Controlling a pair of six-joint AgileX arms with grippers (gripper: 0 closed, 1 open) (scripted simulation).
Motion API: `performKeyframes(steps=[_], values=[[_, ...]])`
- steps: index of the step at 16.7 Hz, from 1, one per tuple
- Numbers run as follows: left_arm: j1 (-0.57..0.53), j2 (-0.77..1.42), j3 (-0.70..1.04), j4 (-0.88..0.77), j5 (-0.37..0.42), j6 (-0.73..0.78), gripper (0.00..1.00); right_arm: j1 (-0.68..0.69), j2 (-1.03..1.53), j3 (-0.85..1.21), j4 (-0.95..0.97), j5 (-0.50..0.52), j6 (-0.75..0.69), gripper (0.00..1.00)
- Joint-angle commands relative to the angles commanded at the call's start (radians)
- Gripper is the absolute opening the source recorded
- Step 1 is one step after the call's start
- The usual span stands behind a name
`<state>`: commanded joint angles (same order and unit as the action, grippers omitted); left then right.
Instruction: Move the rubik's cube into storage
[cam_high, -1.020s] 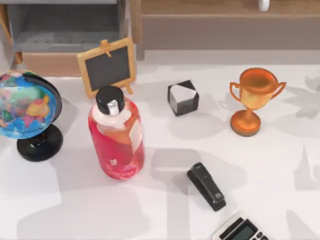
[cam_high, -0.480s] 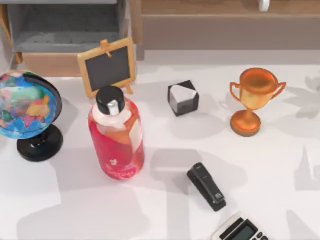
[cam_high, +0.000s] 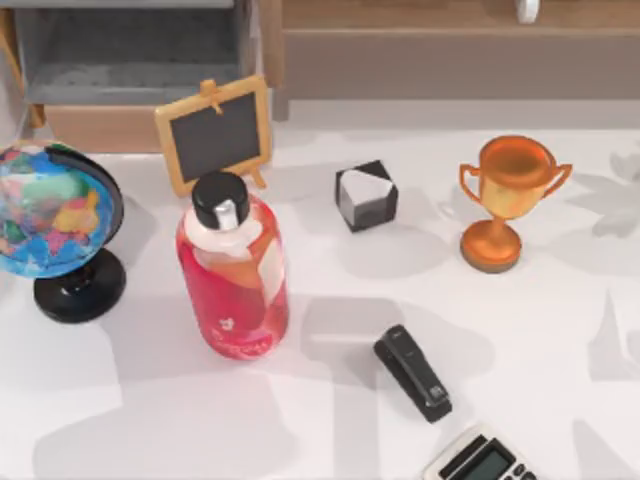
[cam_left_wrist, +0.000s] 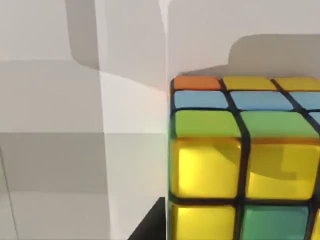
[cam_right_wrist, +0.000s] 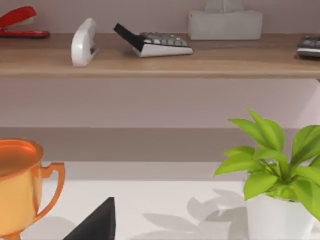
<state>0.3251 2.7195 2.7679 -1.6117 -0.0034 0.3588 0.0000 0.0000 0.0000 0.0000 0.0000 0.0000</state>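
The rubik's cube (cam_left_wrist: 245, 160), a small black-framed cube w/ orange, yellow, blue and green stickers, sits very close in the left wrist view on the white table (cam_left_wrist: 55, 150). A dark edge at that view's lower border may be part of the left gripper, but I can't tell how its jaws stand, or whether anything touches the cube. Same for the right arm: a black wedge (cam_right_wrist: 95, 222) in the right wrist view could be a fingertip or something else (too little of it to say), so the jaw state is unknown there too.

In the top view: a black cube with plain white-grey faces (cam_high: 365, 195) mid-table, a red-pink bottle with a black cap (cam_high: 233, 270), a small wood-framed chalkboard (cam_high: 213, 133), a globe on a black stand (cam_high: 55, 225), an orange-gold trophy cup (cam_high: 505, 200), a black stapler (cam_high: 412, 373) and a calculator (cam_high: 480, 460) at the near edge. A grey open cabinet compartment (cam_high: 130, 55) at the top view's upper left looks like the storage, prob.

Risks, as I judge them:
- Wrong cube: the plain black-and-white one is about the same size, so an easy mix-up.
- Off-centre grasp: the cube is cut off by the left wrist view's edge, so closing from here could catch a corner and spin or push it.
- The path to the cabinet passes the bottle, chalkboard and globe; a low carry could knock the tall bottle over.
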Motion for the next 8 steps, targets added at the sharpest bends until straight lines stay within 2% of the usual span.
performKeyframes(steps=[2, 8], values=[[0.000, 0.000, 0.000, 0.000, 0.000, 0.000, 0.98, 0.000, 0.000, 0.000, 0.000, 0.000, 0.000, 1.00], [0.000, 0.000, 0.000, 0.000, 0.000, 0.000, 1.00, 0.000, 0.000, 0.000, 0.000, 0.000, 0.000, 1.00]])
